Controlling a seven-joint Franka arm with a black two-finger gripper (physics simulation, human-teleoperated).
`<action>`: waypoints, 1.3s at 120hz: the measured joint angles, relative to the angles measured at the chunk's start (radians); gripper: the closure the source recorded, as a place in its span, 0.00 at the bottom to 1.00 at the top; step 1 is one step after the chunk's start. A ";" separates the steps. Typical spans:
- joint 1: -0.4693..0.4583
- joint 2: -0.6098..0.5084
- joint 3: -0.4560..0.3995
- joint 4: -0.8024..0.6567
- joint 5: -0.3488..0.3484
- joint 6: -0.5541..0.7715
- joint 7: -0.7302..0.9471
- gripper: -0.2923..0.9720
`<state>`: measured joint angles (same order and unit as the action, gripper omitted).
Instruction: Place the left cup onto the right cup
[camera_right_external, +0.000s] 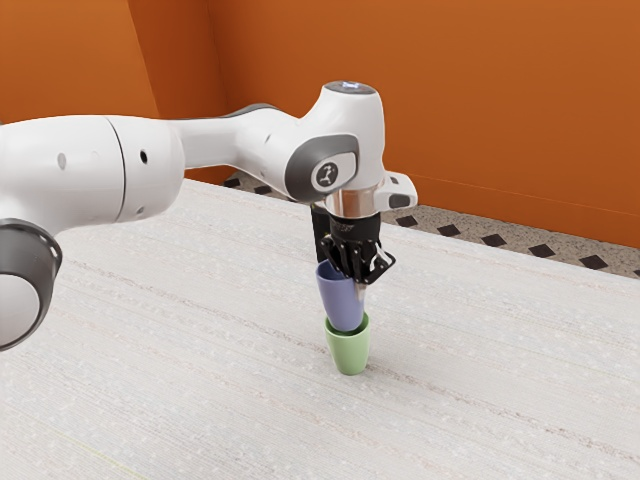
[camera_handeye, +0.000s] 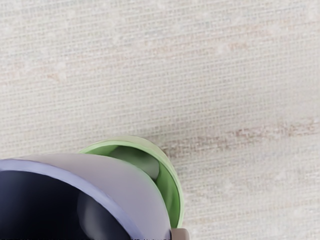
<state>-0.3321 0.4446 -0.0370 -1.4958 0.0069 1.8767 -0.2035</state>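
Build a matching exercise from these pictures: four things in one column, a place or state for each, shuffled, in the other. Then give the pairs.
Things
1. purple tapered cup
2. green tapered cup
3. black two-finger gripper
4. pale textured tabletop

Places or states
A. stands upright on the table, mouth up
B. shut on a cup's rim
C. carries the standing cup
D. held up, its base dipping into another cup's mouth

Pairs: 1-D, 2-A, 3-B, 4-C
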 joint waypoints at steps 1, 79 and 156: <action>0.000 0.000 0.000 0.000 0.000 0.000 0.000 0.85; -0.005 0.016 0.000 -0.001 -0.008 0.014 0.007 0.46; 0.101 -0.272 0.003 -0.092 -0.016 -0.061 0.050 0.26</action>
<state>-0.2309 0.1724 -0.0338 -1.5882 -0.0094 1.8154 -0.1535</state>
